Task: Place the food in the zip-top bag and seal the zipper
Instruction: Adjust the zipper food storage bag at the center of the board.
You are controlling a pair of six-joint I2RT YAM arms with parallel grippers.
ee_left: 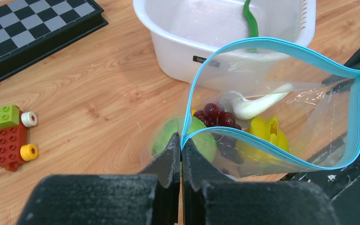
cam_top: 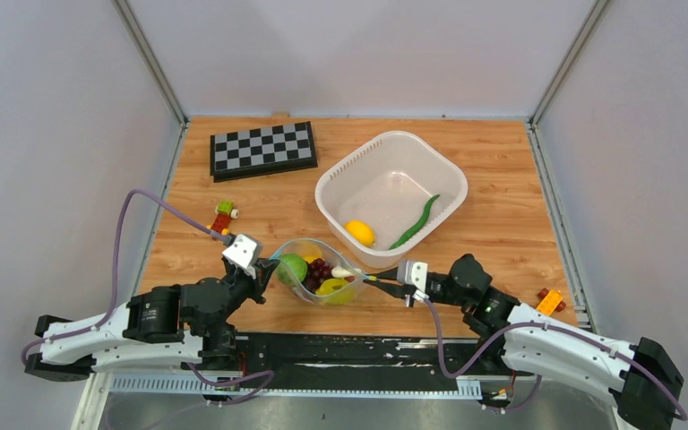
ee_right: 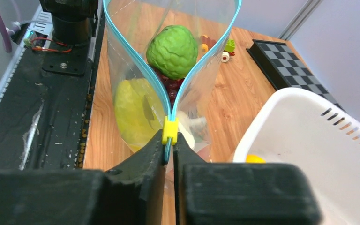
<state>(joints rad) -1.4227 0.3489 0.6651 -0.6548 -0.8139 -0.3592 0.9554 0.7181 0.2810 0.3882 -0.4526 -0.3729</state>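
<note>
Now the zip-top bag (cam_top: 318, 269) stands just in front of the white basket (cam_top: 385, 193), near the tabletop's (cam_top: 502, 197) front edge, zipper (ee_left: 262, 41) spread in a wide loop. Left end effector (ee_left: 181, 152) pinches one zipper end, right end effector (ee_right: 169, 149) clamps the other beside the yellow slider (ee_right: 169, 131). Toy blocks (cam_top: 224, 216) sit well apart, leftward.

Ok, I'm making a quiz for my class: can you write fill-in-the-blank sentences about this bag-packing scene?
The basket holds a lemon and a green ____. The mouth of the bag stands ____, not sealed. The slider on its zipper is coloured ____.
Missing words: chili; open; yellow.
</note>
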